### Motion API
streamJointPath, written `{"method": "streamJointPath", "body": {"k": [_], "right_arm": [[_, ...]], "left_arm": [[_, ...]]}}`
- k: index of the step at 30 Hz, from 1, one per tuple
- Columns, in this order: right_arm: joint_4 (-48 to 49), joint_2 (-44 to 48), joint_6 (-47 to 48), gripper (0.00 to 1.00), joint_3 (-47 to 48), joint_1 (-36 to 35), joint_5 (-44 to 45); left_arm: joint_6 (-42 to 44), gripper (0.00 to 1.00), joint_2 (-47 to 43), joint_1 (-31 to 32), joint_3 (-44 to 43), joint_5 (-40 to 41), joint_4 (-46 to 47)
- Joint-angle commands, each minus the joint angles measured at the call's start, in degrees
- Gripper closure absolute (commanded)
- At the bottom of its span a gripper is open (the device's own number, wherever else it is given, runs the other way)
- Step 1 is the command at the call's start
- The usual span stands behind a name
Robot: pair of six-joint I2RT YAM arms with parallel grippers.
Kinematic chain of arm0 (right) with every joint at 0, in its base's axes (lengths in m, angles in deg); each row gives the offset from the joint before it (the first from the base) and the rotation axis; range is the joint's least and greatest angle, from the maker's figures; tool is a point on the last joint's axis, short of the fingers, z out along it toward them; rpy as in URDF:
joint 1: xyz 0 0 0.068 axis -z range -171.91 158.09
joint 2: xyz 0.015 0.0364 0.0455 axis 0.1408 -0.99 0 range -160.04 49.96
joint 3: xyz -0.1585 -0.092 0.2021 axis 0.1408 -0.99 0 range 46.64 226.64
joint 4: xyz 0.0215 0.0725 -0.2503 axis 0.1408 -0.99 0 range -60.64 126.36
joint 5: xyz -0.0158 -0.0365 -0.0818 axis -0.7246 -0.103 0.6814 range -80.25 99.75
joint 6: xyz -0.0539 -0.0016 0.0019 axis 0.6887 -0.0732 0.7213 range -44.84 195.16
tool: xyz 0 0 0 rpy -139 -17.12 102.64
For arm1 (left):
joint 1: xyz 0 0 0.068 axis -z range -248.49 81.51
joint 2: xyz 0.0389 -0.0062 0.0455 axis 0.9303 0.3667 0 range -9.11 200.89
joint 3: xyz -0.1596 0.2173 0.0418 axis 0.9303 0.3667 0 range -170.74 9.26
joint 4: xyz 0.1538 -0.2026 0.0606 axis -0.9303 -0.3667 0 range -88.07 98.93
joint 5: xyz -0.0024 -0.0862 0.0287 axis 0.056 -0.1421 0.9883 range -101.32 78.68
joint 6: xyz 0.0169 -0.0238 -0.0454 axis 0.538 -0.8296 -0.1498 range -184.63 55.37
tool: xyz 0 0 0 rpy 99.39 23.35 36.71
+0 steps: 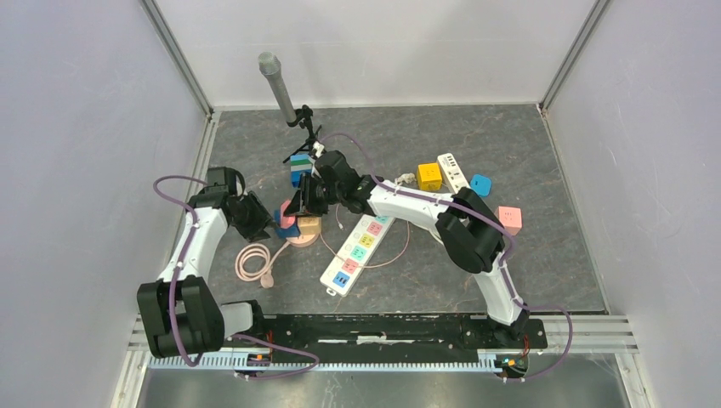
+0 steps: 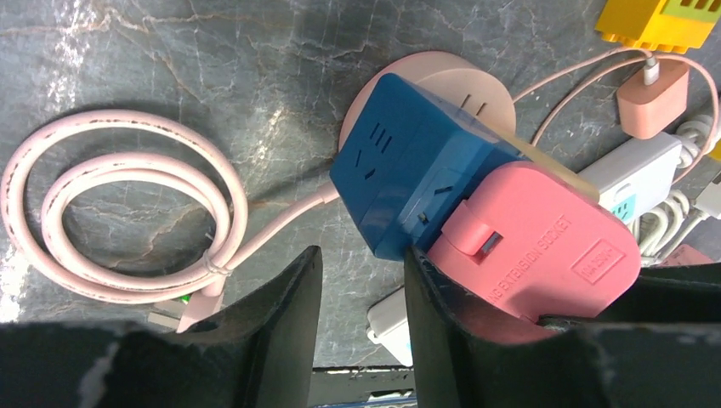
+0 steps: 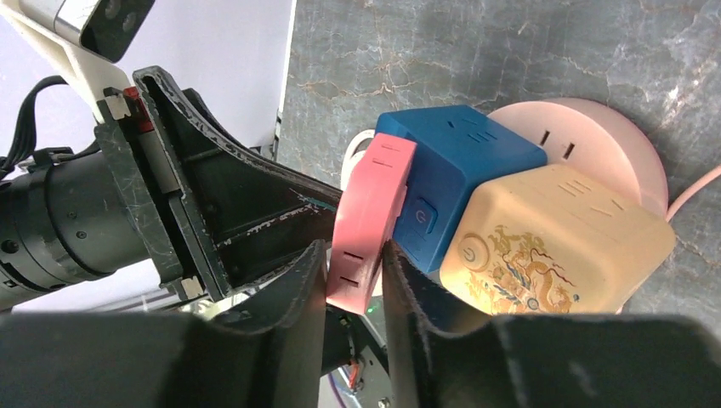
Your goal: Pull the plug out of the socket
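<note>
A flat pink plug adapter [image 3: 374, 204] is plugged into the side of a blue cube socket [image 3: 468, 161]. The cube sits on a round pink base [image 3: 595, 140] beside a beige dragon-printed cube [image 3: 553, 238]. My right gripper [image 3: 353, 248] is shut on the pink plug, one finger on each flat face. My left gripper [image 2: 363, 255] is open. Its right finger [image 2: 434, 297] rests against the blue cube [image 2: 408, 170] and the pink plug [image 2: 536, 246], and bare table shows between its fingers. From above, both grippers meet at the stack [image 1: 293, 223].
The base's pink cable lies coiled [image 1: 255, 262] at the front left. A white power strip [image 1: 357, 248] lies right of the stack. A yellow cube [image 1: 429, 176], a small blue cube [image 1: 481, 184] and a pink cube [image 1: 509, 219] sit further right. A grey microphone on a stand [image 1: 276, 81] is behind.
</note>
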Motion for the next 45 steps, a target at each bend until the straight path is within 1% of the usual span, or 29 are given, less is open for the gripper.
{"method": "streamJointPath", "body": {"k": [1, 2, 4, 5, 7, 8, 11, 16, 19, 23, 31, 34, 37, 40, 42, 44, 45], "right_arm": [[4.76, -0.19, -3.35, 0.74, -0.53, -0.01, -4.20], [5.66, -0.02, -3.81, 0.79, -0.88, 0.12, -4.50], [8.80, 0.43, -5.47, 0.95, -2.36, 0.17, -5.48], [10.66, 0.68, -6.95, 1.00, -3.30, 0.25, -6.09], [15.81, 1.15, -9.92, 1.00, -5.50, 0.23, -7.49], [16.76, 1.08, -11.02, 1.00, -5.70, 0.34, -8.04], [18.88, 1.09, -13.15, 1.00, -5.88, 0.34, -8.90], [26.45, 1.42, -17.97, 1.00, -8.72, 0.67, -10.15], [27.79, 1.52, -18.34, 1.00, -9.82, 0.82, -10.16], [35.90, 2.49, -20.98, 1.00, -13.15, 1.11, -10.00], [42.66, 4.99, -18.87, 1.00, -13.73, 2.06, -9.12], [49.13, 5.97, -20.61, 1.00, -15.87, 2.27, -8.43], [51.52, 6.20, -21.79, 1.00, -16.40, 2.44, -8.49], [51.30, 5.78, -22.85, 1.00, -16.77, 2.43, -8.92], [46.12, 5.67, -21.20, 1.00, -16.03, 2.43, -9.36], [29.07, 5.17, -14.33, 1.00, -11.00, 2.46, -9.47], [25.56, 5.07, -11.53, 1.00, -9.77, 2.47, -9.07]], "left_arm": [[1.52, 0.54, 2.46, 0.02, 1.40, -4.13, 1.97], [1.62, 0.55, 2.81, 0.02, 1.63, -4.21, 1.97], [1.80, 0.57, 2.96, 0.02, 2.19, -4.03, 1.97], [1.76, 0.58, 2.87, 0.01, 2.55, -3.89, 1.97], [1.89, 0.61, 2.79, 0.02, 3.01, -3.79, 1.98], [1.84, 0.63, 2.79, -0.02, 3.29, -3.79, 1.88], [1.85, 0.64, 2.88, 0.02, 3.53, -2.81, 1.53], [1.78, 0.66, 3.07, 0.02, 3.27, -1.78, 1.17], [1.69, 0.66, 3.08, 0.02, 3.05, -1.26, 1.09], [1.84, 0.66, 3.11, 0.02, 2.87, -0.63, 0.83], [1.89, 0.67, 3.29, 0.04, 2.85, 0.00, 0.82], [1.87, 0.66, 3.19, 0.02, 2.99, 0.28, 0.48], [1.85, 0.67, 3.01, 0.02, 3.35, 0.60, 0.38], [1.84, 0.67, 3.04, 0.02, 2.99, 0.87, 0.22], [1.90, 0.67, 3.14, 0.02, 2.92, 1.13, 0.04], [1.84, 0.67, 3.25, -0.03, 2.95, 1.37, 0.03], [1.90, 0.67, 3.30, 0.02, 3.00, 1.39, 0.03]]}}
